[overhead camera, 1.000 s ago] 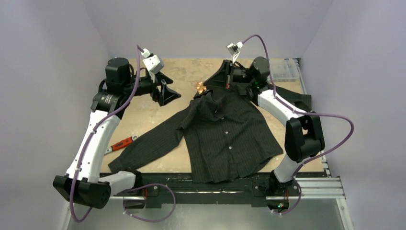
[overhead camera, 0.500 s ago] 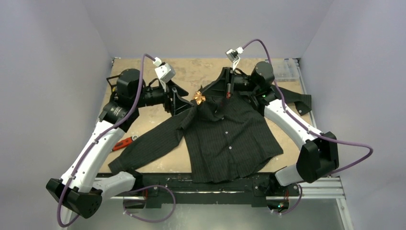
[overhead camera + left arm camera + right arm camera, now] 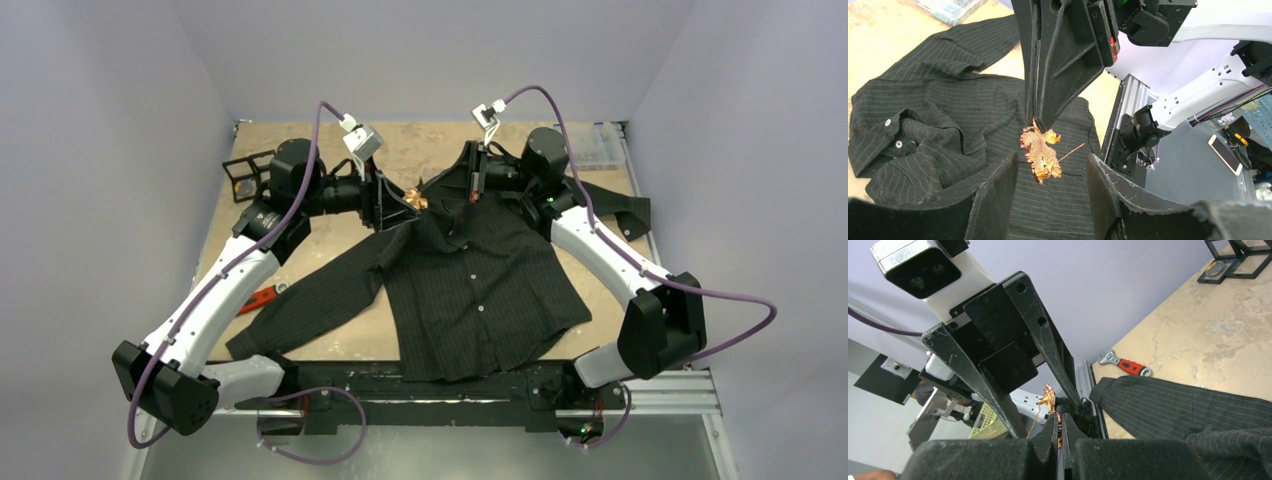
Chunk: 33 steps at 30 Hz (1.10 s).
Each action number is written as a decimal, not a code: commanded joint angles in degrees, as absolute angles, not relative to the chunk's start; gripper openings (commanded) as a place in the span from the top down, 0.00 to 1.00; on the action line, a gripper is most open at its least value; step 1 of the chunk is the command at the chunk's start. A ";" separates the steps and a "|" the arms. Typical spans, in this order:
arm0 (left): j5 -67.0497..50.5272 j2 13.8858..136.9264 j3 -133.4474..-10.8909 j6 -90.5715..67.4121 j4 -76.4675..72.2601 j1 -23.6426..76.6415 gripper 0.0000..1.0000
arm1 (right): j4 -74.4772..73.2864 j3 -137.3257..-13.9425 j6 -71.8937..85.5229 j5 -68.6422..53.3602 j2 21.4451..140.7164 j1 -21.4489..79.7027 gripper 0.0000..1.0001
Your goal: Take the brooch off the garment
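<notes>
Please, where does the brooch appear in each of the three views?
Top external: the brooch is upper centre, at the far edge of the garment.
Left wrist: centre, between that camera's own fingers.
Right wrist: lower centre, just beyond the closed fingertips.
Shared landmark: the open left end effector, flanking the brooch.

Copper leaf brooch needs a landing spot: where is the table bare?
Bare tan tabletop: the far strip behind the brooch, and the patch left of the black pinstriped shirt beyond its sleeve. Crowded at the collar, where left gripper and right gripper meet.
</notes>
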<state>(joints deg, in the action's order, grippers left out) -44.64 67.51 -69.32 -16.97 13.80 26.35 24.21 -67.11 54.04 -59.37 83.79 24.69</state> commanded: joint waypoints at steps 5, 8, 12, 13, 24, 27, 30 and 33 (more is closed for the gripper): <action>-45.37 67.12 -71.49 -18.83 11.36 27.07 0.54 | 26.31 -68.05 54.71 -58.23 84.27 24.65 1.00; -47.23 66.46 -70.62 -19.07 10.32 27.07 0.56 | 26.67 -67.94 54.74 -58.27 84.30 24.67 1.00; -47.73 65.95 -69.80 -19.92 9.83 27.07 0.62 | 27.06 -67.94 54.82 -58.51 84.37 24.68 1.00; -47.72 65.85 -69.79 -20.03 9.64 27.07 0.64 | 27.07 -67.86 54.77 -58.50 84.31 24.63 1.00; -49.73 65.67 -69.20 -22.36 6.45 27.07 0.66 | 27.82 -67.46 54.80 -58.95 84.37 24.67 1.00; -50.61 65.70 -68.77 -23.63 4.87 26.99 0.65 | 27.96 -67.28 54.83 -59.10 84.38 24.69 1.00; -50.09 65.79 -68.60 -23.82 4.75 26.99 0.65 | 28.17 -67.22 54.96 -59.14 84.35 24.63 1.00; -49.83 65.90 -69.02 -24.19 4.46 27.06 0.66 | 28.57 -67.15 55.27 -58.97 84.29 24.70 1.00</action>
